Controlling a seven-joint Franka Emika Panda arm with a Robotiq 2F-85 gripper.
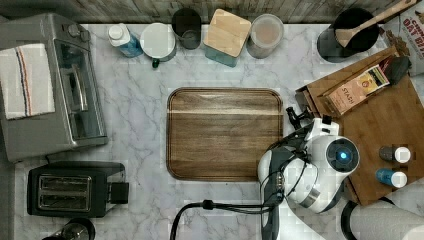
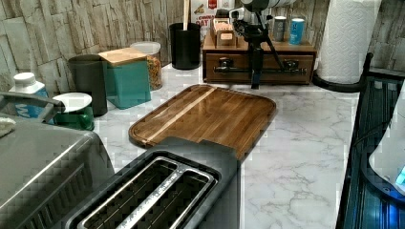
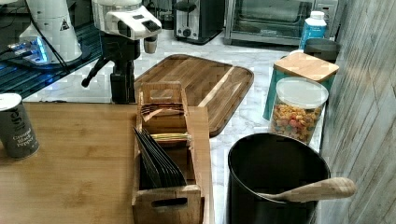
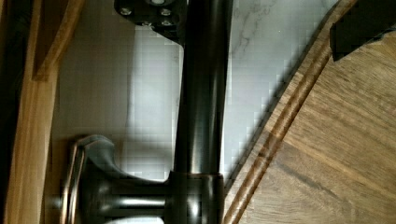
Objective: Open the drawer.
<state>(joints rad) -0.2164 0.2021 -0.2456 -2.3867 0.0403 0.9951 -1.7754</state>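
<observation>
We are at the grasp, and the drawer (image 2: 239, 71) has not yet been pulled. It sits shut, flush in the front of its wooden box (image 2: 212, 47) in the upper middle of the left view, and the box shows at the right edge of the top view. Across the drawer front runs a dark handle bar (image 4: 201, 93).

The gripper (image 2: 256, 78) hangs straight down in front of the drawer. In the wrist view its jaws look released. One black finger (image 4: 149, 11) sits on the drawer side of the bar and the other finger (image 4: 359, 23) is well out over the serving tray (image 4: 336, 154). The bar lies between them, and nothing is clenched.

To do this well, we would close squarely on the bar without slipping below it. We judge the grip point is near the middle of the bar, between the two mounts. The pull should therefore run straight away from the box front, level with the counter, so the drawer does not rack. The serving tray lies near the box front, and we judge the drawer could meet its rim before opening fully.

We count:
- One drawer, with one bar on two mounts.
- One serving tray.
- Two small bottles (image 1: 395, 154) on the box top.
- One rack of tea packets (image 3: 161, 140).
- One toaster (image 1: 75, 189).
- One toaster oven (image 1: 50, 85).
</observation>
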